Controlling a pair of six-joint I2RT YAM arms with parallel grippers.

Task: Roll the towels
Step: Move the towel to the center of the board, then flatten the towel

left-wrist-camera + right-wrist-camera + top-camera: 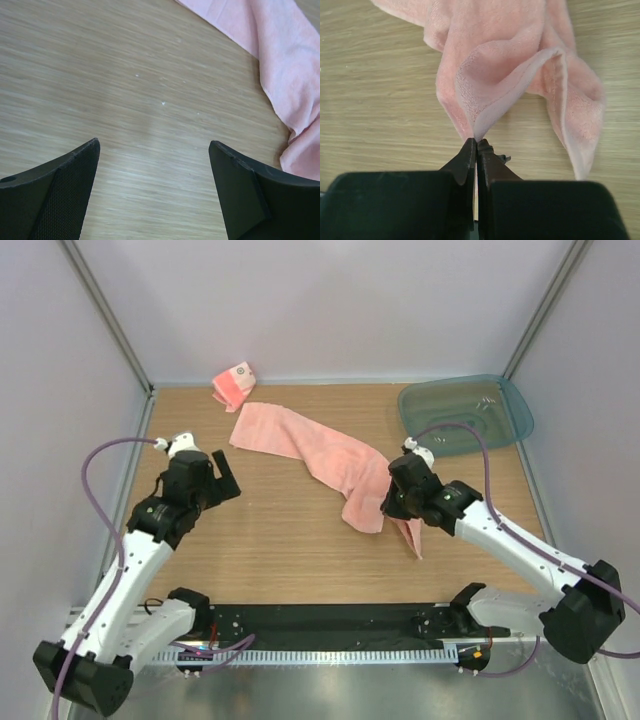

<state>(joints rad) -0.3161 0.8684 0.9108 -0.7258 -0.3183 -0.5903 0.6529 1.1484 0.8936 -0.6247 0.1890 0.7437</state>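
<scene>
The larger plain pink towel [300, 445] stretches diagonally across the wooden table, its near end bunched and lifted by my right gripper [398, 508], which is shut on a fold of its edge [485, 95]. In the right wrist view the jaws [477, 142] pinch the cloth at their tips. The smaller striped towel [233, 385] lies crumpled at the back left edge. My left gripper [222, 478] hovers open over bare wood left of the large towel, whose edge [285, 60] shows at the right of the left wrist view.
A translucent teal tray [466, 412] stands at the back right of the table [280, 540]. White walls and metal posts enclose the table on three sides.
</scene>
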